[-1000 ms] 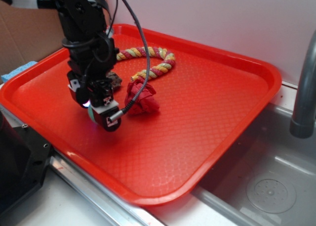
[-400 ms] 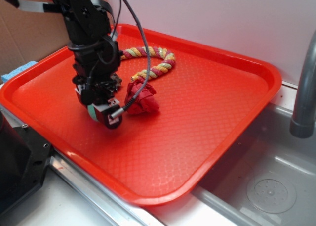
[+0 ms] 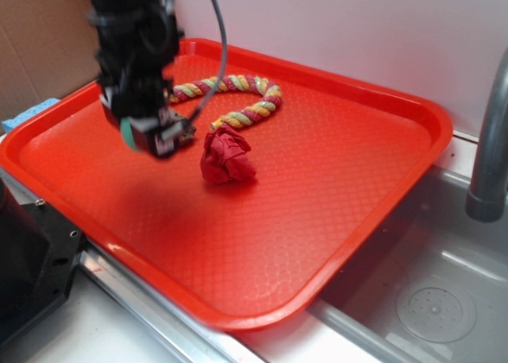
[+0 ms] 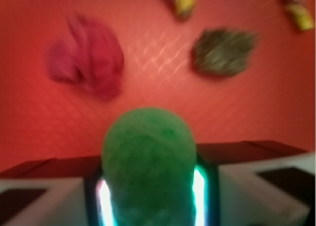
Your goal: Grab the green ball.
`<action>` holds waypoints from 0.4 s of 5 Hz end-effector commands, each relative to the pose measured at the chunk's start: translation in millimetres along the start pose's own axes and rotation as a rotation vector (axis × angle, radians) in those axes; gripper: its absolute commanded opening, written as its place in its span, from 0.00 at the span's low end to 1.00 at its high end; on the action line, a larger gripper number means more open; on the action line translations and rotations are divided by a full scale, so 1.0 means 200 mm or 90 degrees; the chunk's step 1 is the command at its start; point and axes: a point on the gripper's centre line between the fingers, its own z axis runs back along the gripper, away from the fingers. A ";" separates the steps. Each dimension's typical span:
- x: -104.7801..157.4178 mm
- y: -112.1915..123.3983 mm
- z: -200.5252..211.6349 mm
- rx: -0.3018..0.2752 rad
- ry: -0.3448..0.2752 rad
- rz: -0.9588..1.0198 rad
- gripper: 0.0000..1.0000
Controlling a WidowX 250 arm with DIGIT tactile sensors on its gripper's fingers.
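Observation:
The green ball (image 4: 149, 161) fills the lower middle of the wrist view, squeezed between my two fingers. From outside only a teal sliver of the ball (image 3: 127, 133) shows at the gripper's left side. My gripper (image 3: 144, 134) is shut on it and hangs above the left part of the red tray (image 3: 333, 180), clear of the surface. The tray's floor lies well below the ball in the wrist view.
A wrinkly red paper wad (image 3: 227, 158) lies just right of the gripper. A lumpy brown rock (image 4: 223, 52) sits behind it, and a red-and-yellow rope (image 3: 238, 99) curls at the tray's back. A sink (image 3: 429, 299) and grey faucet pipe (image 3: 490, 148) stand to the right.
The gripper has risen straight up off the tray, carrying the green ball up with it. The wad, rock and rope have stayed put.

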 end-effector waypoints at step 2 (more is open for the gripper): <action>-0.02 0.09 0.51 -0.037 -0.079 0.095 0.00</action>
